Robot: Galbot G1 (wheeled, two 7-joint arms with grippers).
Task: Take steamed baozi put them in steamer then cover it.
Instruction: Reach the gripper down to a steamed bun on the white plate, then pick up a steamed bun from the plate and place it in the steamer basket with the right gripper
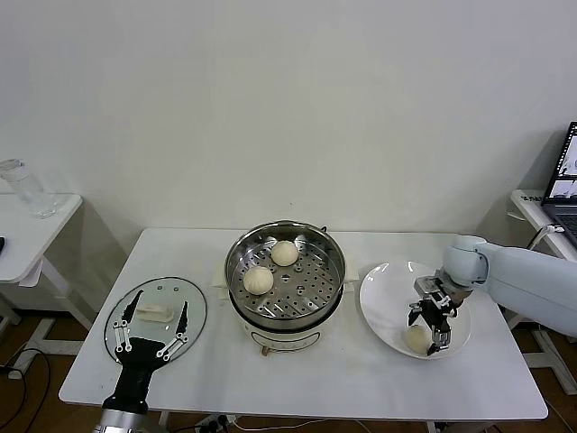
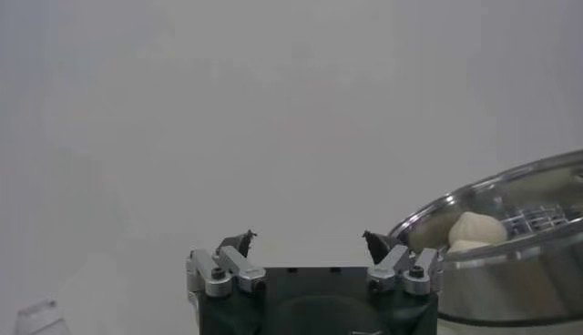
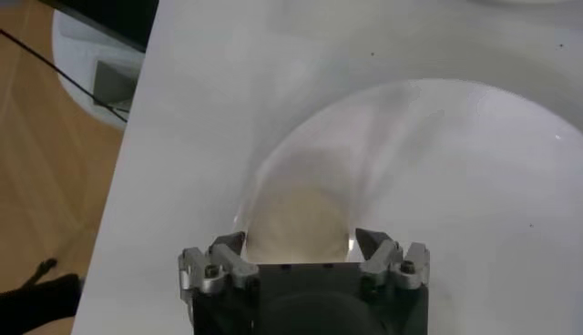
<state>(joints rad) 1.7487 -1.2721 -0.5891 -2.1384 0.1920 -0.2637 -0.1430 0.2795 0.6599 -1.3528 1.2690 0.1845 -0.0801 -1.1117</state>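
Note:
The steamer (image 1: 242, 290), a shiny steel pot on a white base, stands mid-table with two steamed baozi (image 1: 285, 253) (image 1: 258, 280) on its perforated tray. A third baozi (image 1: 414, 340) lies on the white plate (image 1: 383, 293) to the right. My right gripper (image 1: 427, 336) is lowered over it, open, one finger close on each side of the bun. The right wrist view shows this baozi (image 3: 296, 218) filling the space between the right gripper's (image 3: 299, 238) tips. My left gripper (image 1: 160, 307) hangs open above the glass lid (image 1: 115, 317). The left wrist view shows the left gripper (image 2: 310, 238) empty, the steamer (image 2: 510, 273) beside it.
The glass lid with a white handle (image 1: 155, 313) lies flat at the table's left. A side table with a glass jug (image 1: 22, 188) stands far left. A laptop (image 1: 564, 185) sits on another table at far right. The plate lies near the table's right edge.

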